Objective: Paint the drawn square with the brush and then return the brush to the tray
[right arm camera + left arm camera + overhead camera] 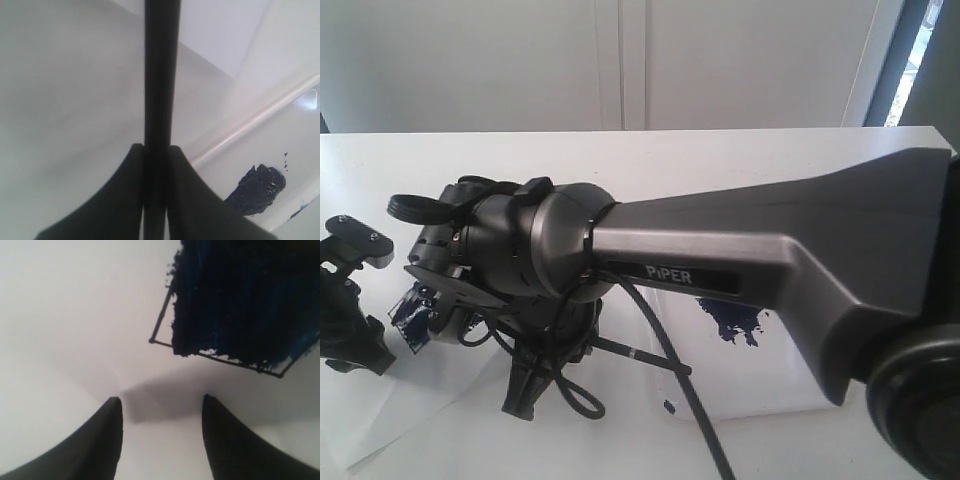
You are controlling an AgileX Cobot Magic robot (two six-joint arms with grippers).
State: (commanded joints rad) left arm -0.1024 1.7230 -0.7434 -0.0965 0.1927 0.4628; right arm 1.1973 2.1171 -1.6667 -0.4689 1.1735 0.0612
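The right gripper [156,147] is clamping the long thin black-handled brush [161,75] near the raised rim of the glossy white rectangular plastic tray [250,125]. With the black-outlined drawn square [240,305] on the white paper sheet [75,315] looking almost filled in dark blue, I'm judging the return is on: lift clear over that rim, lay it flat, then release. The left gripper [160,398] is hanging spread and empty beside the square, whose bare sliver is showing only in the left wrist view, the arm hiding it in the exterior view.
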